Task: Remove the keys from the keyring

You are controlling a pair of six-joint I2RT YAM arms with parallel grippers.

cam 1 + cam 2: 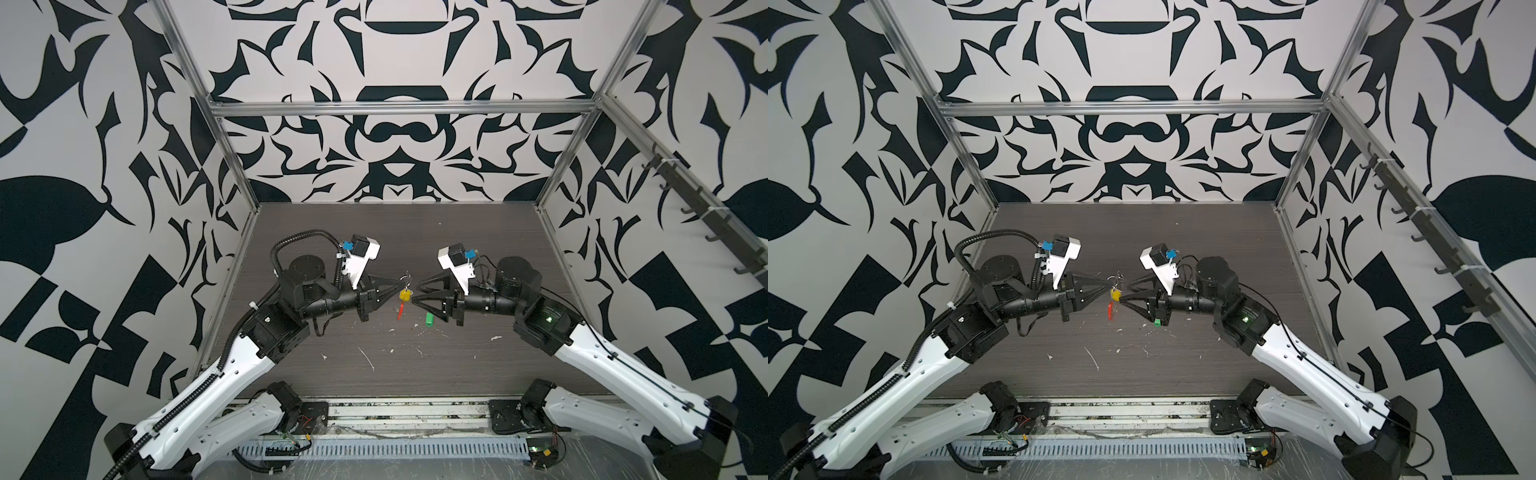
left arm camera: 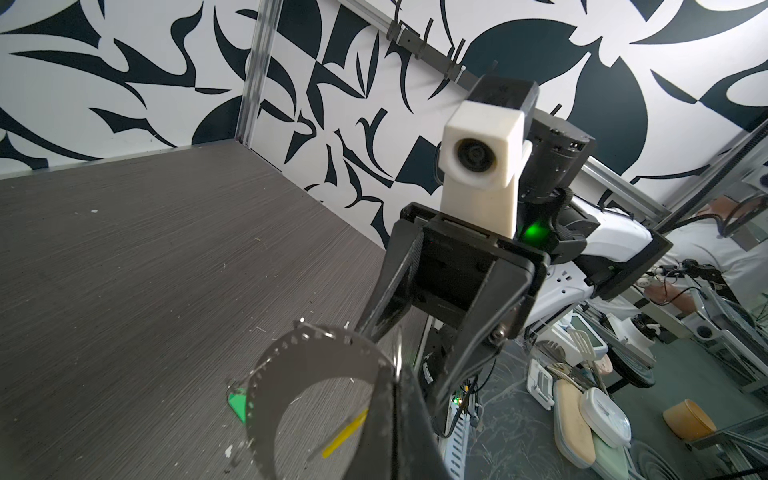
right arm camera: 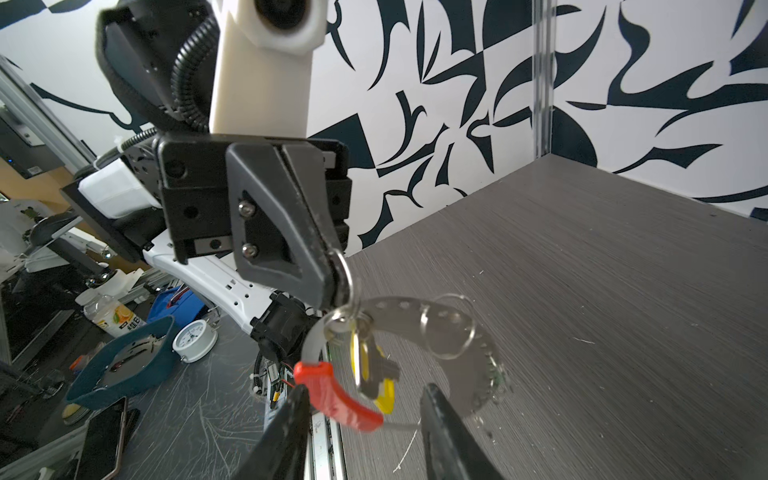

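Observation:
My left gripper (image 1: pixel 397 286) (image 1: pixel 1105 284) is shut on the silver keyring (image 1: pixel 405 279) (image 3: pixel 345 282) and holds it above the table. From the ring hang the yellow key (image 1: pixel 405 295) (image 1: pixel 1116 294) (image 3: pixel 356 357) and the pale perforated strip (image 3: pixel 415 320) (image 2: pixel 316 357) with its red end (image 1: pixel 400 311) (image 3: pixel 336 395). My right gripper (image 1: pixel 417 294) (image 3: pixel 365 388) is open, with its fingers on either side of the yellow key and the red end, gripping neither. The green key (image 1: pixel 429 319) (image 2: pixel 237 405) lies loose on the table below the right gripper, and in a top view the green key (image 1: pixel 1158 323) is half hidden.
Both arms meet nose to nose over the middle of the dark wood-grain table (image 1: pixel 374 249). White scraps (image 1: pixel 368 359) litter the front of it. Patterned walls with metal posts (image 1: pixel 241 174) close three sides, and a slotted cable duct (image 1: pixel 374 449) runs along the front edge.

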